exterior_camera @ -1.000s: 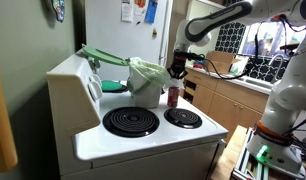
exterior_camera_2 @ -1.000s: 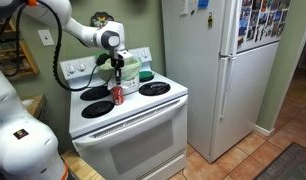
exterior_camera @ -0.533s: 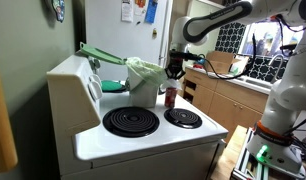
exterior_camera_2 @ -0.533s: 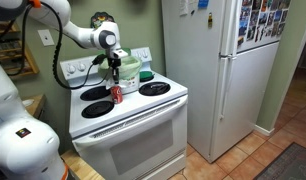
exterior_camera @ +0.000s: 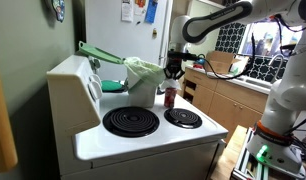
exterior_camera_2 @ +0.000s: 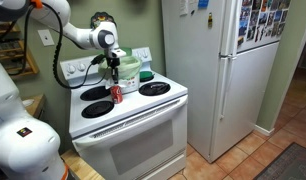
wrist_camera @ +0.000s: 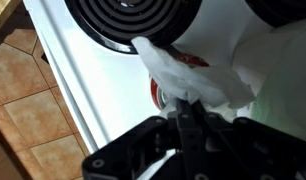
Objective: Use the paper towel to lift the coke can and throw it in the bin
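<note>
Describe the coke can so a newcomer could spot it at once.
Find the white stove beside the fridge. Among its dark burners, under the gripper, stands the can: small and red, much shorter than the green-lined bin nearby, with a white paper towel draped on it.

The coke can (exterior_camera: 172, 97) stands on the stove (exterior_camera: 93, 140), between the burners (exterior_camera: 130, 121) and just in front of the bin (exterior_camera: 145, 80), which stands at the back of the stove top. The gripper (exterior_camera: 173, 72) hangs directly above the can. In the wrist view the paper towel (wrist_camera: 198, 70) lies over the can. The fridge (exterior_camera_2: 213, 70) stands beside the stove.
</note>
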`<state>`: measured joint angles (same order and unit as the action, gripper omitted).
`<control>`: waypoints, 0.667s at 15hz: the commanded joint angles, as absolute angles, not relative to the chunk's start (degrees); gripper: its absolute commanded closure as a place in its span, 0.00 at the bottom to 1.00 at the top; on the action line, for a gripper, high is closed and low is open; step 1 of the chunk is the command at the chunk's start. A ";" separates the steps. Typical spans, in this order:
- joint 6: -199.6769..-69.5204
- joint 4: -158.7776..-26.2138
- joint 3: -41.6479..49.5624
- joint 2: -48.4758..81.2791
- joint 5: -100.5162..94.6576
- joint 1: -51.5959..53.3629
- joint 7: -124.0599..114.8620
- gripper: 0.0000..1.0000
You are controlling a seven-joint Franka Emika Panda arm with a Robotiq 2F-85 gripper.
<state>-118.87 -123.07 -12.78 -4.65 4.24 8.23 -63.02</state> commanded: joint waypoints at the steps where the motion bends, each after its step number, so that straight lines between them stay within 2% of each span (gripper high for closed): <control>1: -117.15 -122.77 -13.11 -4.15 3.16 9.25 -65.70 0.93; 3: -117.21 -122.76 -13.21 -3.67 2.53 9.33 -66.81 1.00; 9: -117.46 -122.66 -13.42 -3.12 -0.31 9.58 -69.76 1.00; 10: -117.21 -122.55 -13.41 -3.43 0.05 9.72 -69.65 0.73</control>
